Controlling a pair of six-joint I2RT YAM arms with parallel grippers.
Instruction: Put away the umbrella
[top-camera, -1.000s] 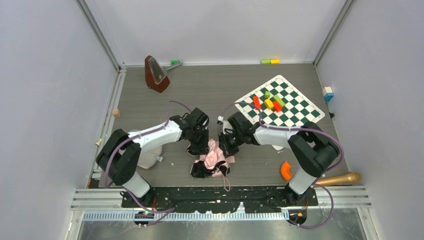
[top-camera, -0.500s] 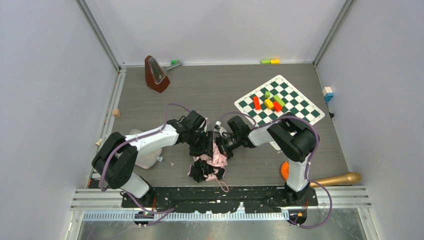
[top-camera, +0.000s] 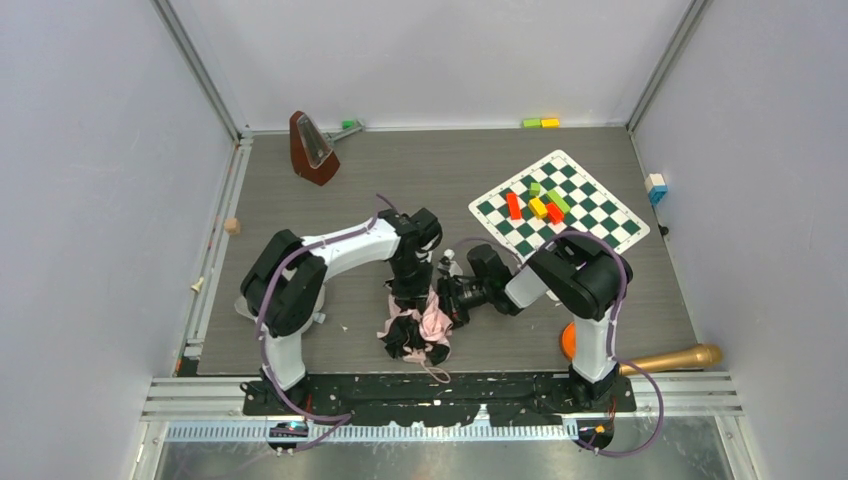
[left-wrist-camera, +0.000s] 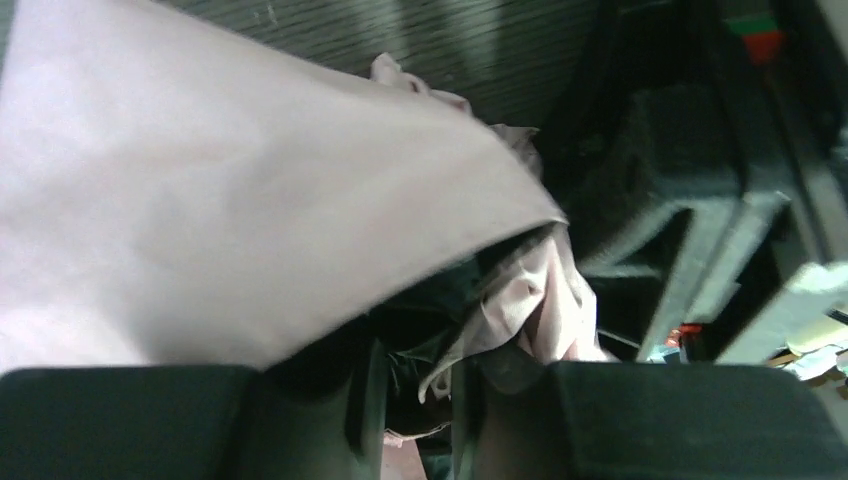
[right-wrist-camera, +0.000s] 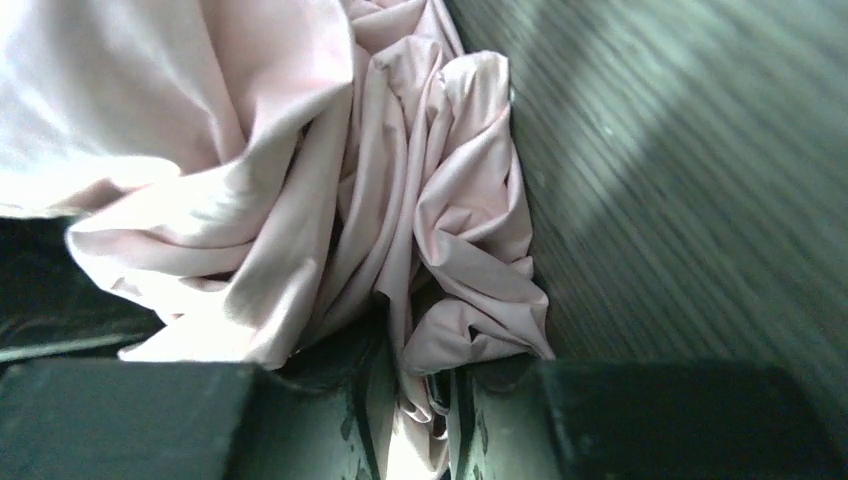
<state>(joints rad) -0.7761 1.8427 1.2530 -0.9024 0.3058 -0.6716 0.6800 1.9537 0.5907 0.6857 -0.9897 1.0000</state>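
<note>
The umbrella (top-camera: 418, 332) lies in a crumpled heap on the grey counter (top-camera: 400, 180). It is near the front edge, in the middle, between the two arms. Its cloth is part black and part pale pink. A thin pink loop sticks out of the heap toward the front.

The left end effector (top-camera: 410, 298) points down at the back of the heap and touches the cloth. In the left wrist view its (left-wrist-camera: 415, 400) two fingers (left-wrist-camera: 130, 420) are close together, with just a thin gap. A bit of pink and dark cloth sits in that gap. A big pink fold fills the top left of that view. I cannot tell if the fingers really pinch the cloth.

The right end effector (top-camera: 452, 300) comes in from the right side and touches the heap too. In the right wrist view its (right-wrist-camera: 415, 400) fingers (right-wrist-camera: 650, 420) are almost closed. A strip of wrinkled pink cloth runs down between them, but they are opening to let go of the umbrella.

The two end effectors are just beside each other.

Far back on the right lies a green and white chessboard (top-camera: 560, 205) with colored blocks (top-camera: 540, 205) on it. A brown metronome (top-camera: 312, 148) stands far back on the left. A gold mic (top-camera: 680, 357) lies at the front right.
</note>
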